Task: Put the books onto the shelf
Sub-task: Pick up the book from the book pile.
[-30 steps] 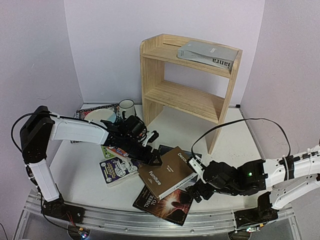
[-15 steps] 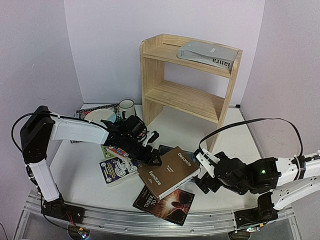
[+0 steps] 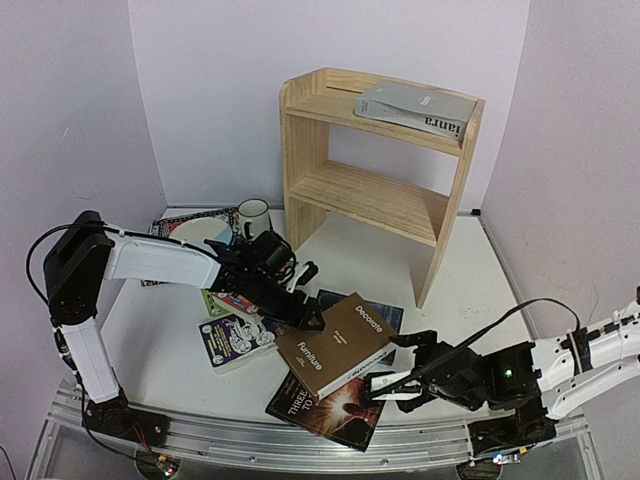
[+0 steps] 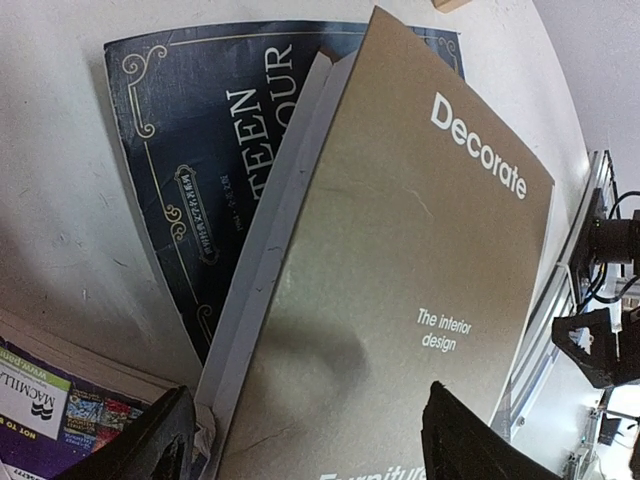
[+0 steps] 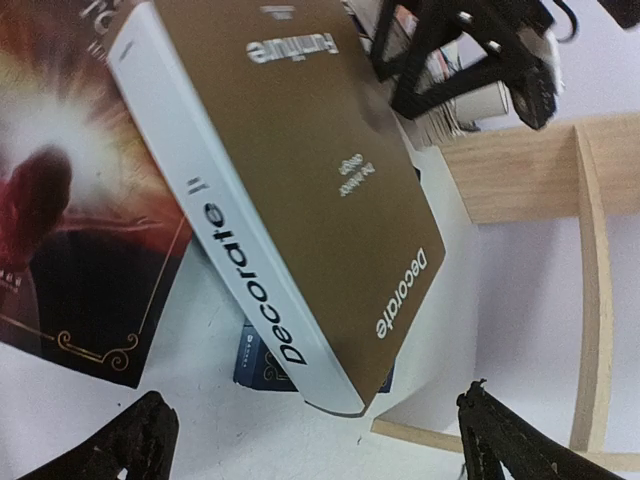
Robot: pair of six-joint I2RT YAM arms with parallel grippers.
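Near the middle of the desk (image 3: 470, 290) lies the thick brown book (image 3: 335, 340), resting askew on two thinner dark paperbacks, with its long axis running from near-left to far-right. Its white spine faces the right claw (image 3: 385, 362), which sits just beside that long edge, spread wide and holding nothing. The left claw (image 3: 310, 297) hangs open over the book's far-left corner, gripping nothing that I can see. The cover looks matte and stiff. The pale, grainy pine shelf (image 3: 450, 220) stands beyond, a grey book (image 3: 415, 108) flat on top.
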